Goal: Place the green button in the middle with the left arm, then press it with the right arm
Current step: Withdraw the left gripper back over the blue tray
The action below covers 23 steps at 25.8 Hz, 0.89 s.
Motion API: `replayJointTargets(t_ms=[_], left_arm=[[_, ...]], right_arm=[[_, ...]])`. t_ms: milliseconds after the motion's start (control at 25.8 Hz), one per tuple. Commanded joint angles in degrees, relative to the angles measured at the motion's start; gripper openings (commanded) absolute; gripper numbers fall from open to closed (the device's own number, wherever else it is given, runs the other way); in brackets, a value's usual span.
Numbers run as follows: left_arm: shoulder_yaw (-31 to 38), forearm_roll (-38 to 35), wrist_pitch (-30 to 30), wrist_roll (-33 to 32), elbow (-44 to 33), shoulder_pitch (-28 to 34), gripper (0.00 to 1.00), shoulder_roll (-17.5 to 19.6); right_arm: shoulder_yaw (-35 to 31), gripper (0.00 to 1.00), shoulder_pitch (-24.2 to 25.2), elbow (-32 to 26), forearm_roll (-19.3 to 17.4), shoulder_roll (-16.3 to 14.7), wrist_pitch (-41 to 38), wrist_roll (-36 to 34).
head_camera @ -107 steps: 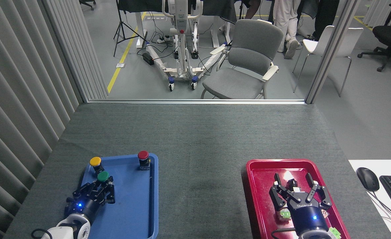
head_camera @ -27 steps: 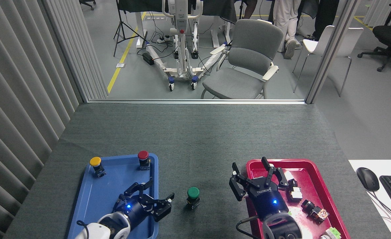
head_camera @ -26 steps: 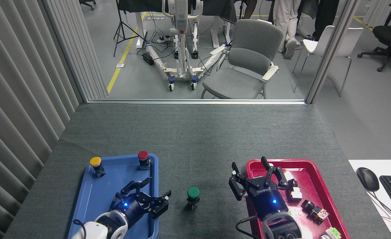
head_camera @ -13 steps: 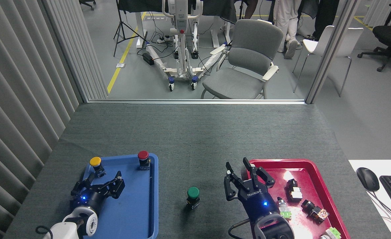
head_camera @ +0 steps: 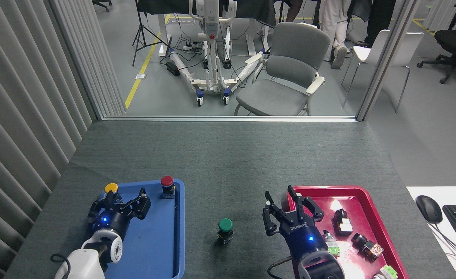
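My right end effector (head_camera: 289, 207): fingers spread apart, nothing held, hanging over the inner edge of the red tray (head_camera: 361, 188), well to the right of the green button (head_camera: 225, 230) and higher than it.

My left end effector (head_camera: 119, 201): fingers apart, empty, over the blue tray (head_camera: 156, 248), near the yellow button (head_camera: 111, 188).

Green button: round dark-green mushroom cap on a short black body. Upright, long axis vertical, cap up. Stands on the bare grey bench (head_camera: 220, 162) between the two trays, near the bench's front edge, touched by neither end effector.
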Motion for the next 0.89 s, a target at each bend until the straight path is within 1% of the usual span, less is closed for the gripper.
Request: replayJointTargets(t_ms=[0, 77, 194, 310, 465, 542, 735, 852], left_arm=[[-0.02, -0.44, -0.11, -0.18, -0.18, -0.17, 1.0, -0.39], [-0.02, -0.44, -0.11, -0.18, -0.18, -0.26, 1.0, -0.48], [0.07, -0.44, -0.2, -0.27, -0.18, -0.79, 1.0, -0.57], [-0.02, -0.35, -0.29, -1.24, -0.62, -2.81, 1.0, -0.3], [-0.02, -0.53, -0.9, -1.15, -0.18, -4.13, 1.0, -0.04], [-0.02, -0.35, -0.9, -1.24, -0.27, -4.48, 1.0, 0.05], [0.07, -0.62, -0.9, -1.06, 0.08, -4.21, 1.0, 0.31], [0.07, -0.53, -0.9, -1.24, 0.61, -4.48, 1.0, 0.4]], right_arm=[[0.04, 0.94, 0.02, -0.1, -0.02, 0.16, 2.3, -0.4], [0.04, 0.94, 0.11, -0.19, -0.02, 0.16, 2.39, -0.4], [0.39, 0.86, 0.11, -0.28, -0.11, 0.16, 2.12, -0.14], [1.09, 0.73, 0.02, -0.19, -0.28, 0.16, 0.98, -0.05], [2.32, 0.47, 0.02, 0.16, -0.37, 0.16, -3.77, 0.13], [2.32, 0.39, 0.02, 0.25, -0.37, 0.16, -5.7, 0.57], [2.5, 0.34, -0.07, 0.52, -0.46, 0.16, -6.75, 0.83], [2.94, 0.28, -0.15, 0.69, -0.46, 0.16, -7.55, 0.92]])
